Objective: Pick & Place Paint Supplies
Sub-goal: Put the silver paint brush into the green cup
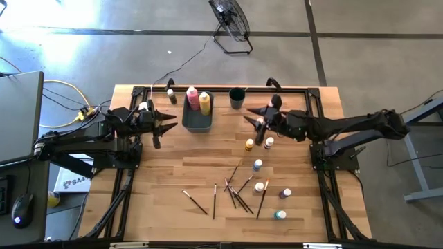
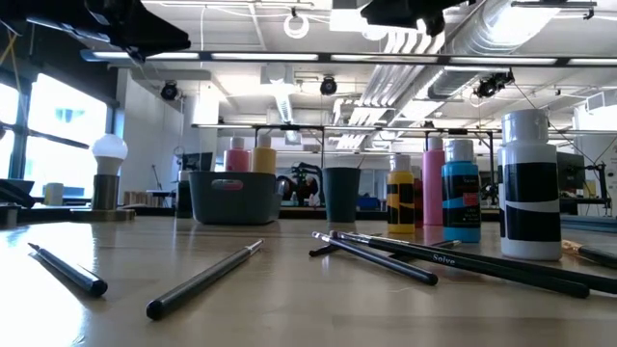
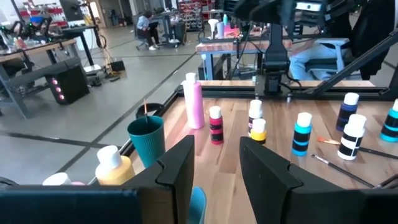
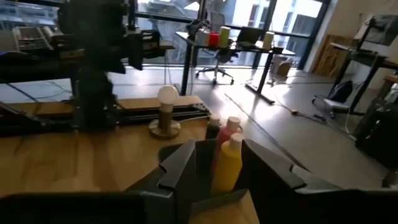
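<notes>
Left gripper point(image 1: 168, 126) hovers near table's point(image 1: 138, 207) left rear, jaws parted, nothing held, bare wood in front. Just to its right, grey bin point(image 1: 197, 119) holds pink squeeze bottle point(image 1: 192, 95) and yellow squeeze bottle point(image 1: 205, 102); dark cup point(image 1: 237, 97) stands by the rear edge. Right gripper point(image 1: 251, 115) hangs right of the bin, jaws parted, empty, pointing at the bottles in the bin. Small paint bottles point(image 1: 257, 164) stand scattered below it, centre-right. Paintbrushes point(image 1: 235, 197) lie loose toward the front edge, well apart from both grippers. White knob on tan base point(image 2: 107, 175) sits rear left.
</notes>
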Tool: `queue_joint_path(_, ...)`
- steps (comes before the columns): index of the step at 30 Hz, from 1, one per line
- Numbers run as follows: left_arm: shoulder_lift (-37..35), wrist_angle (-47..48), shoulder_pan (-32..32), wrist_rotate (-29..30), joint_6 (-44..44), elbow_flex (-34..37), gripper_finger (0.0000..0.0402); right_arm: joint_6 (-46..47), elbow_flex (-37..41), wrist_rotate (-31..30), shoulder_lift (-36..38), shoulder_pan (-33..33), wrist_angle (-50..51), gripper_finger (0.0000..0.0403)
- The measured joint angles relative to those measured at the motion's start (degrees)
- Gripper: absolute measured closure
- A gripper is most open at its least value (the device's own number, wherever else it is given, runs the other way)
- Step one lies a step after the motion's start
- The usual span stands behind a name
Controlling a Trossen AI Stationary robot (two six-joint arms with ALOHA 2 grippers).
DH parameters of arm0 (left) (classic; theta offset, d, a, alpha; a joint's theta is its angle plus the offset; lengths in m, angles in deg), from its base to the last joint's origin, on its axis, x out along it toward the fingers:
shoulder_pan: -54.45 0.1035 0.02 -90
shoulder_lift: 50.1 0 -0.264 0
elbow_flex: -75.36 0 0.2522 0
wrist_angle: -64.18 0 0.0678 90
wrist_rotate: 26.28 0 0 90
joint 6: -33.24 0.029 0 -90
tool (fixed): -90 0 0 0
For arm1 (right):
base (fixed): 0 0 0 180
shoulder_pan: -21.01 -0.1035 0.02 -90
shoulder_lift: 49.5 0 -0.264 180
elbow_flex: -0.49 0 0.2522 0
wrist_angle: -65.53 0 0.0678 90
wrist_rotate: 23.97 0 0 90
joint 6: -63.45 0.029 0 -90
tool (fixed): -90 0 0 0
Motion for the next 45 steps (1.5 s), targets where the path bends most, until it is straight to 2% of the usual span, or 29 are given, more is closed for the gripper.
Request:
queue_joint_path(13, 0.0, 0.85, 0.0, -0.02, -1.41, 0.0, 0.0277, 3.47, 0.0, -0.19, 0.33, -5.74, 2.55, 0.0278)
queue_joint_path(19, 0.0, 0.85, 0.01, -0.02, -1.43, 0.0, 0.0277, 3.07, 0.0, -0.07, 0.15, -5.71, 3.7, 0.0278)
queue_joint_path(24, 0.0, 0.85, 0.02, -0.02, -1.43, 0.0, 0.0277, -1.03, 0.0, 0.01, 0.11, -5.16, 3.66, 0.0278)
queue_joint_path(45, 0.0, 0.83, 0.0, 0.46, -1.46, 0.0, 0.0277, -3.91, 0.0, 0.0, 0.11, -2.36, 3.67, 0.0278)
